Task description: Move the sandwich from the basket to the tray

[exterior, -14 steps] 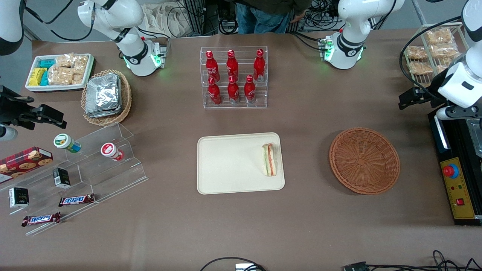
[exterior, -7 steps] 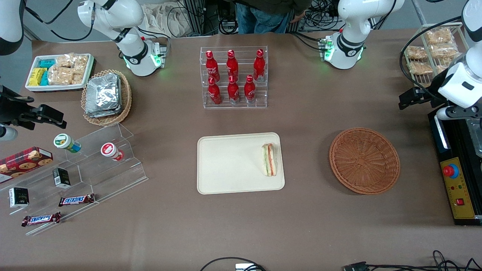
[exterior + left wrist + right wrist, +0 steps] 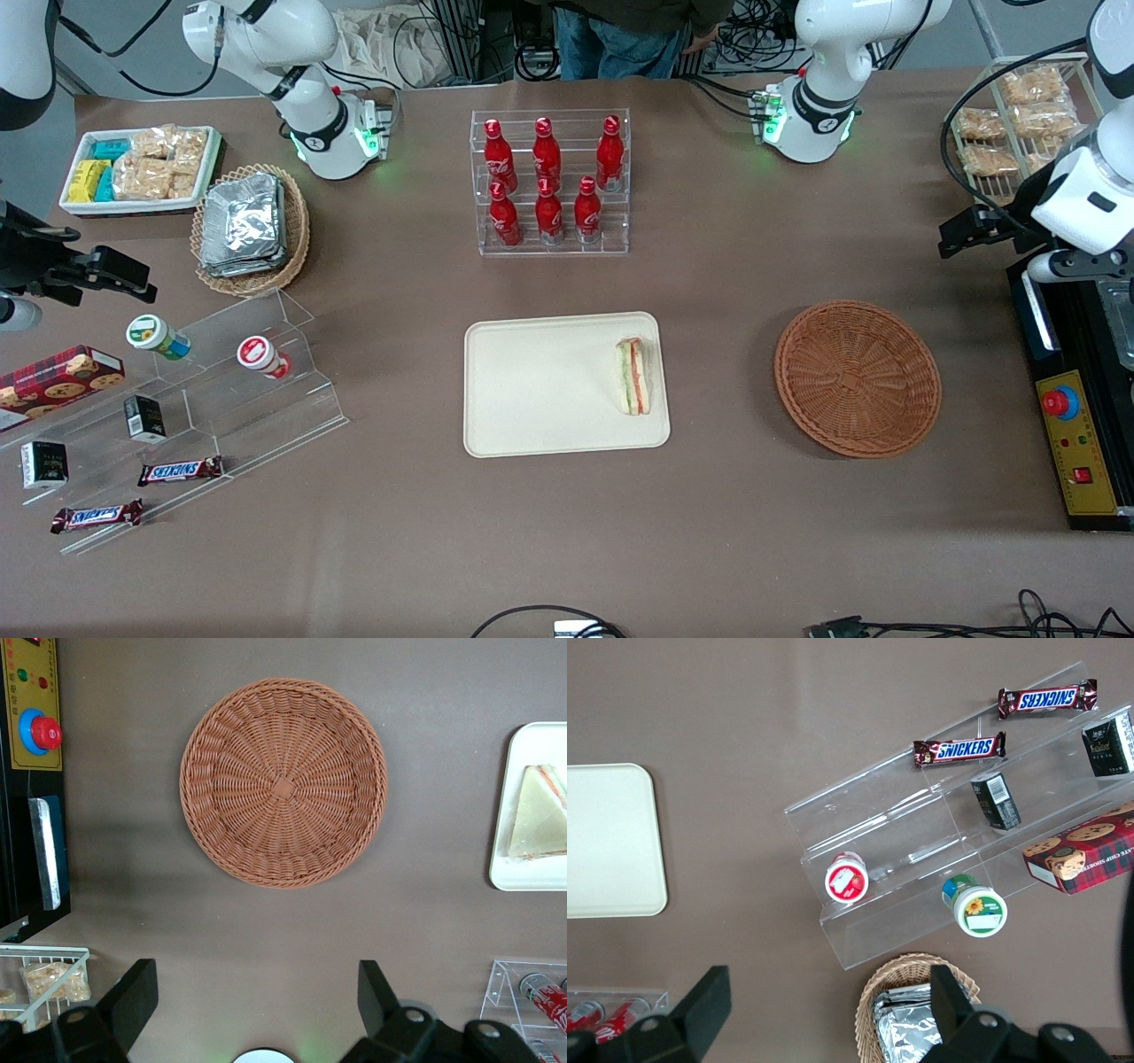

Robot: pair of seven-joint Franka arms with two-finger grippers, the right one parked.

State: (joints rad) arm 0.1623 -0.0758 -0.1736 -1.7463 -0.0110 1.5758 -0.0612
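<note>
On tray (image 3: 532,390), sandwich (image 3: 633,376), cut off in wrist view; basket (image 3: 283,781) empty; hand (image 3: 257,997) spread above bench.

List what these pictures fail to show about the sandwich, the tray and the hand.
- Sandwich: the left wrist view's frame edge cuts it off.
- Tray: the same edge leaves only one end in view.
- Hand: open and retracted high above the table, farther from the front camera than the empty basket; the front view shows it only as dark shapes beside the wire rack.
</note>
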